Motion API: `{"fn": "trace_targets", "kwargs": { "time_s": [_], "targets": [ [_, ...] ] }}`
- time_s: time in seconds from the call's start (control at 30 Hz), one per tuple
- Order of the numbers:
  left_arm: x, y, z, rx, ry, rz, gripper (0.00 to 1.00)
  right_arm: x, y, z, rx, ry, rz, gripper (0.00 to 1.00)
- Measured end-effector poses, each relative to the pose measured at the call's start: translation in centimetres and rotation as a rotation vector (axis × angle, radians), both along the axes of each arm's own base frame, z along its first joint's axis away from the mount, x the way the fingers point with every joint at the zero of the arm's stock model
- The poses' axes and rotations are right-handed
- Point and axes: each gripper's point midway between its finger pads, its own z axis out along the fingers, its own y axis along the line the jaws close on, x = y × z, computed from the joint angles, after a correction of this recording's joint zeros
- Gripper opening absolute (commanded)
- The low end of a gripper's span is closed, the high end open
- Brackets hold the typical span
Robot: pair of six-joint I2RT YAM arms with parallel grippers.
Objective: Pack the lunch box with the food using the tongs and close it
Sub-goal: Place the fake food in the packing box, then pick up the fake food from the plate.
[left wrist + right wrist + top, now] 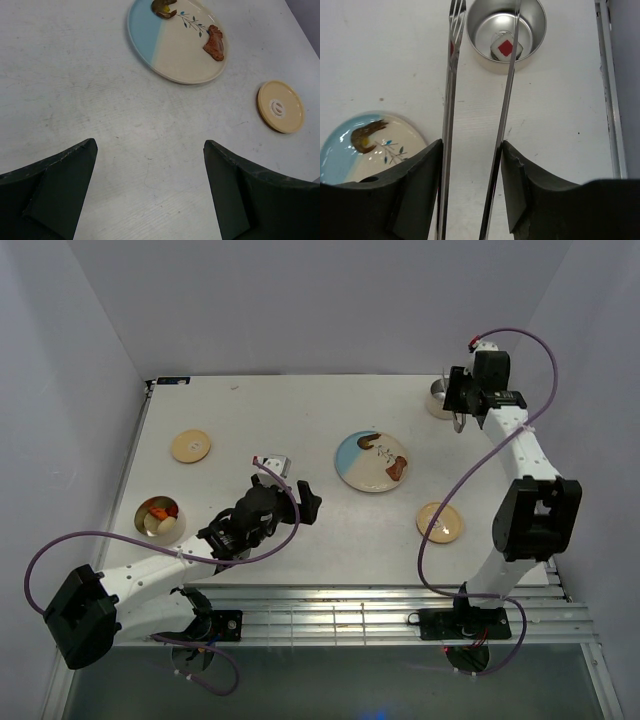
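Right gripper point(471, 145) — held your tongs point(449, 100), jaws half closed, tips over the 1 o'clock tin point(536, 30), one piece point(506, 48) inside. Left gripper point(150, 144) — stood wide, empty. Two pieces point(397, 467) lay unpacked on the plate point(352, 468); 8 o'clock tin point(139, 510) part-filled; lids point(190, 446) off.

This is a robotics lab test cell, not a kitchen: a white table point(300, 410) boxed in by plain pale walls point(330, 300), with a left arm point(150, 570) and right arm point(520, 445) trailing purple cables point(553, 365), bolted to a slatted metal rail point(350, 605).
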Motion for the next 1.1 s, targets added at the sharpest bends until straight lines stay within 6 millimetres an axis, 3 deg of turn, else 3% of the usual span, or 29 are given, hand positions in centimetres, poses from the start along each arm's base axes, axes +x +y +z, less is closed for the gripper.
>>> {"fn": "trace_targets", "kwargs": {
  "time_s": [0.13,0.23,0.53,0.7,0.93,1.1],
  "targets": [
    [0.2,0.3,0.1,0.007,-0.009,0.019,0.98,-4.7,1.3,4.1,0.04,-0.095,0.029,0.54],
    [0.3,0.6,0.6,-0.001,-0.021,0.032,0.98,-7.6,3.3,4.4,0.074,-0.117,0.064,0.56],
    [0.6,1.7,1.4,-0.007,-0.054,0.086,0.98,-14.6,10.7,-4.1,0.152,0.091,0.114,0.55],
    [0.6,2.7,0.8,0.007,-0.059,0.123,0.98,-15.5,14.0,-5.4,0.164,0.127,0.093,0.51],
    [0.6,3.3,1.4,-0.007,-0.08,0.143,0.98,-16.2,13.5,-6.5,0.203,0.146,-0.061,0.5],
    [0.6,3.3,1.3,-0.004,-0.079,0.143,0.98,-17.2,14.4,-6.8,0.199,0.163,-0.08,0.5]
  ]
}}
